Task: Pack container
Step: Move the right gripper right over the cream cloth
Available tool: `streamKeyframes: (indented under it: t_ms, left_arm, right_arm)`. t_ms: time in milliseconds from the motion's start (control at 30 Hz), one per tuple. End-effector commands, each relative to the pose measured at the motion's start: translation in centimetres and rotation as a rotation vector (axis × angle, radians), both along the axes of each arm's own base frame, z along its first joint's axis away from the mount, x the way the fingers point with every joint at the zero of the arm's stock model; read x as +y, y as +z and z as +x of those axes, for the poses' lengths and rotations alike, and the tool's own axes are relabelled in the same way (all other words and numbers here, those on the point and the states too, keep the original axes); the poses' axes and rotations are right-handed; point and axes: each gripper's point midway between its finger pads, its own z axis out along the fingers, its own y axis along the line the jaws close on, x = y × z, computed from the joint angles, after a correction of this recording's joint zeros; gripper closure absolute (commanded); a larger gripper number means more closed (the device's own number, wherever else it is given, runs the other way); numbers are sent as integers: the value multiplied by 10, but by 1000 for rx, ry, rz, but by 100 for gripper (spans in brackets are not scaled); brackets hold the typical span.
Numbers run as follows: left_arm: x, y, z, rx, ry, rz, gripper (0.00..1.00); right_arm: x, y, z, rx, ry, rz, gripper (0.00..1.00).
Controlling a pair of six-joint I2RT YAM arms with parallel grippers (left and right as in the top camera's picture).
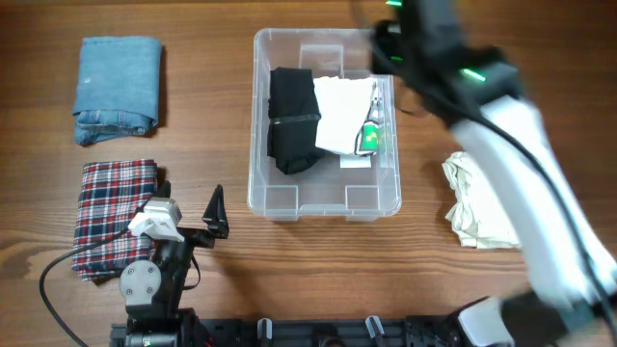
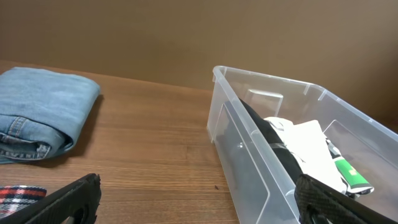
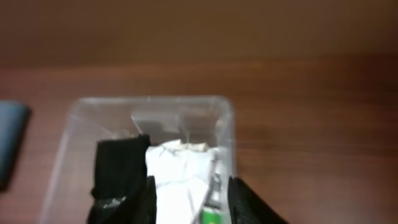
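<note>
The clear container [image 1: 257,125] stands mid-table, also in the left wrist view [image 2: 249,149] and the right wrist view [image 3: 152,100]. Inside lie a black folded garment [image 1: 292,118], a white folded garment [image 1: 339,114] and a small green-tagged item [image 1: 370,139]. My right gripper [image 1: 388,43] hovers, blurred, over the container's far right corner. Its fingers [image 3: 148,202] stand apart above the white garment [image 3: 177,180] with nothing between them. My left gripper [image 1: 188,200] hovers wide open at the front left, just left of the container, and holds nothing [image 2: 196,208].
Folded blue jeans [image 1: 118,87] lie at the far left and a folded plaid shirt [image 1: 114,214] lies under the left arm. A crumpled cream garment [image 1: 477,202] lies right of the container, partly under the right arm.
</note>
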Motion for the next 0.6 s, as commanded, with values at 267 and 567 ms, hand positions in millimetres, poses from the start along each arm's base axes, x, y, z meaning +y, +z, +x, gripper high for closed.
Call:
streamKeyframes:
  t_ms: [267,567]
  left_arm:
    - [3,-3,0,4,15,20,0]
    - [3,-3,0,4,15,19,0]
  right_arm:
    - [-155,20,-135,135,-617,157,64]
    - [-196,-27,-201,232,-981,176,41]
